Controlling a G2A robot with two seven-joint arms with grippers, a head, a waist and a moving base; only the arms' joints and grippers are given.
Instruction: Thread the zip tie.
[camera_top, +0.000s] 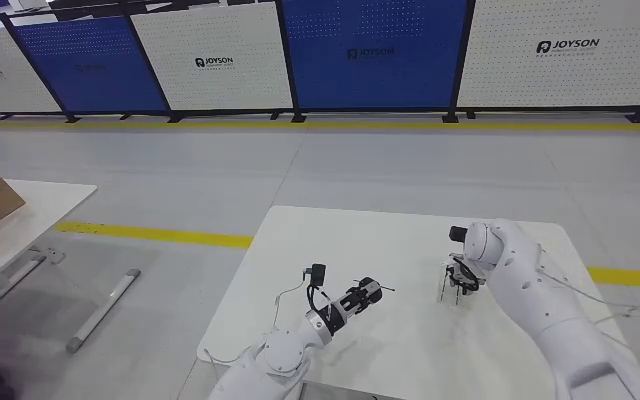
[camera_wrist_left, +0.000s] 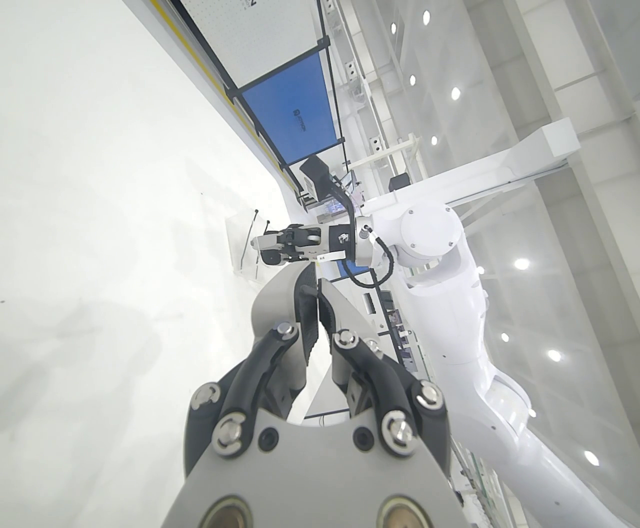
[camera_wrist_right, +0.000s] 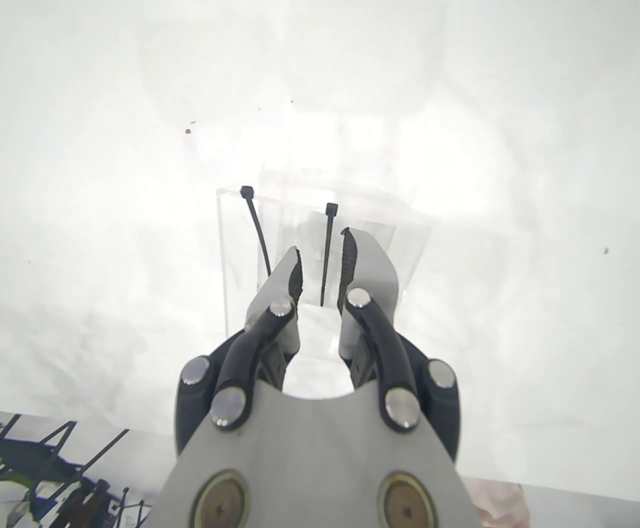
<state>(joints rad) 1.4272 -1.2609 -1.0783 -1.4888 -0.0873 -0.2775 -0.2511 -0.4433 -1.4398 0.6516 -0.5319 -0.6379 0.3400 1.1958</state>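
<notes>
Two black zip ties stand upright in a clear stand (camera_wrist_right: 224, 260) on the white table (camera_top: 400, 235). My right gripper (camera_wrist_right: 320, 240) is open, low over the stand, and one zip tie (camera_wrist_right: 327, 245) rises between its fingers without touching a pad. The other zip tie (camera_wrist_right: 257, 230) leans just outside one finger. In the top view the right gripper (camera_top: 460, 284) sits at the table's right side. My left gripper (camera_top: 366, 293) hovers mid-table, shut, with a thin black zip tie (camera_top: 386, 289) poking out of its tip toward the right arm. The left wrist view shows its pads (camera_wrist_left: 306, 320) pressed nearly together.
The left wrist view looks across at the right gripper (camera_wrist_left: 257, 247) and the stand (camera_wrist_left: 239, 255). A thin cable (camera_top: 290, 296) trails by the left arm. A second white table (camera_top: 40, 205) stands far left. Open tabletop lies between the arms.
</notes>
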